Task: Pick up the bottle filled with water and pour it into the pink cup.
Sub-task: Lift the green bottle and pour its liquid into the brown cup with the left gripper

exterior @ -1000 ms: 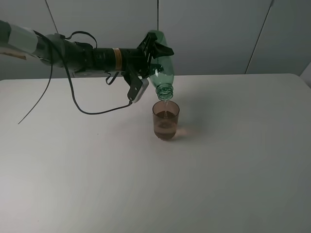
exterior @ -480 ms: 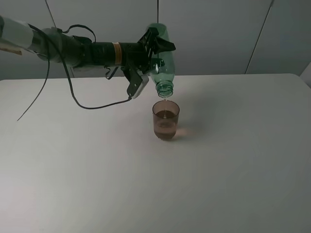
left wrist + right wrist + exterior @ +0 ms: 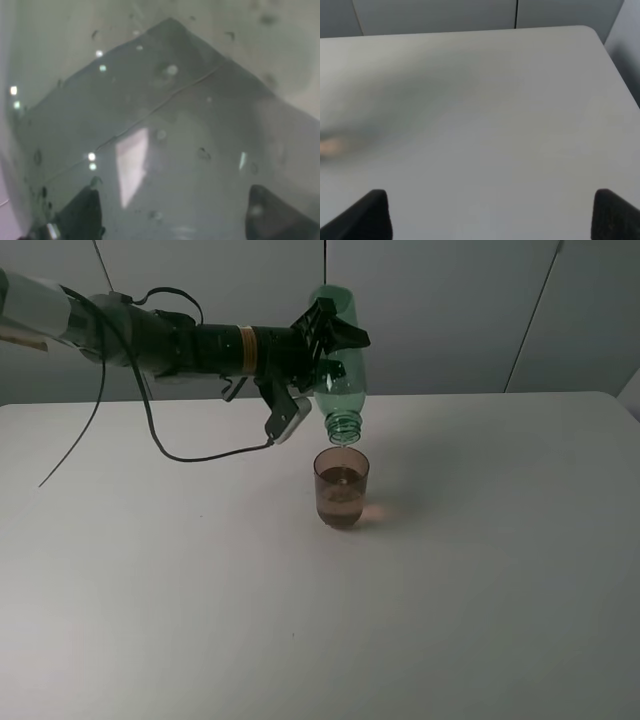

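From the high camera: a white table [image 3: 480, 590] against a pale wall. The left arm reaches in from the left, well above the table, and its left end effector [image 3: 335, 345] is clamped around the wide body of the green plastic bottle [image 3: 346, 400]. The bottle is held upside down, nearly vertical, with its open threaded mouth just above the pink cup [image 3: 342, 495] and not touching it. The cup stands upright near the middle of the table and holds liquid. No stream is clearly visible. A black cable [image 3: 200, 457] sags from the arm's wrist. The right arm is out of sight here.

From the left wrist camera: the bottle's clear green wall fills the frame, dotted with droplets. Two dark fingertips [image 3: 75, 215] press against it at either side.

From the right wrist camera: only bare table, with the right end effector [image 3: 492, 217] spread wide and holding nothing. A faint pink blur sits at one edge; what it is cannot be told.

Handling, as a judgement: the bottle looks thin-walled and almost drained, so light and easily squeezed out of shape. Its wet wall may be slippery. The broad middle, where it is held now, seems the safest grip. The cup is small and could tip if the neck bumps it.
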`<action>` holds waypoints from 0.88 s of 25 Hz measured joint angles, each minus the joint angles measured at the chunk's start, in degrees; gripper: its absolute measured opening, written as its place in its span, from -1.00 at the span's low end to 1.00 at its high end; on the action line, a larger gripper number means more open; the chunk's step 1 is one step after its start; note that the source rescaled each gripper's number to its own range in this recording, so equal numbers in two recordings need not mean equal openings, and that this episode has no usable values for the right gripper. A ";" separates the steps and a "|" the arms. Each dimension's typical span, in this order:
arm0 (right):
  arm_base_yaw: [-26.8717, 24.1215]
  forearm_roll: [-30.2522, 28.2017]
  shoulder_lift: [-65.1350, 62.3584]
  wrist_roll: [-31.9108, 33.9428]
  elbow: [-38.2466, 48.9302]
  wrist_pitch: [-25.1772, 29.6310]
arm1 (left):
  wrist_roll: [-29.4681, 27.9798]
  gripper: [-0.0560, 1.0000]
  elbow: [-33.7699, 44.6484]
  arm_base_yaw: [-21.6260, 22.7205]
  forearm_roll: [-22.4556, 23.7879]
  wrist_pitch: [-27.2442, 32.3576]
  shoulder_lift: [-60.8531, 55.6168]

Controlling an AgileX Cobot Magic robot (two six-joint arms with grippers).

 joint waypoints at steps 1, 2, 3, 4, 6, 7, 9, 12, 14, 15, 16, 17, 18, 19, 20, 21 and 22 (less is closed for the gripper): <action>0.00 0.00 0.00 0.00 0.00 0.00 | 0.39 -0.89 0.00 -0.13 0.12 0.14 -0.13; 0.00 0.00 0.00 0.00 0.00 0.00 | 0.73 -0.89 0.00 -0.24 0.24 0.24 -0.26; 0.00 0.00 0.00 0.00 0.00 0.00 | 0.85 -0.89 0.00 -0.48 0.34 0.40 -0.36; 0.00 0.00 0.00 0.00 0.00 0.00 | 1.10 -0.89 -0.09 -0.57 0.34 0.64 -0.41; 0.00 0.00 0.00 0.00 0.00 0.00 | 1.22 -0.89 -0.09 -0.60 0.56 0.97 -0.41; 0.00 0.00 0.00 0.00 0.00 0.00 | 1.35 -0.89 -0.09 -0.60 0.82 1.13 -0.41; 0.00 0.00 0.00 0.00 0.00 0.00 | 1.48 -0.89 -0.09 -0.71 0.95 1.25 -0.41; 0.00 0.00 0.00 0.00 0.00 0.00 | 1.61 -0.89 -0.09 -0.71 1.10 1.48 -0.41; 0.00 0.00 0.00 0.00 0.00 0.00 | 1.84 -0.89 -0.09 -0.71 1.10 1.57 -0.41; 0.00 0.00 0.00 0.00 0.00 0.00 | 1.85 -0.89 -0.09 -0.71 1.10 1.71 -0.41; 0.00 0.00 0.00 0.00 0.00 0.00 | 1.85 -0.89 -0.09 -0.71 1.10 1.71 -0.41; 0.00 0.00 0.00 0.00 0.00 0.00 | 1.85 -0.89 -0.09 -0.71 1.10 1.71 -0.41; 0.00 0.00 0.00 0.00 0.00 0.00 | 1.85 -0.89 -0.09 -0.71 1.10 1.71 -0.41; 0.00 0.00 0.00 0.00 0.00 0.00 | 1.85 -0.89 -0.09 -0.71 1.10 1.71 -0.41; 0.00 0.00 0.00 0.00 0.00 0.00 | 1.85 -0.89 -0.09 -0.71 1.10 1.71 -0.41; 0.00 0.00 0.00 0.00 0.00 0.00 | 1.85 -0.89 -0.09 -0.71 1.10 1.71 -0.41; 0.00 0.00 0.00 0.00 0.00 0.00 | 1.85 -0.89 -0.09 -0.71 1.10 1.71 -0.41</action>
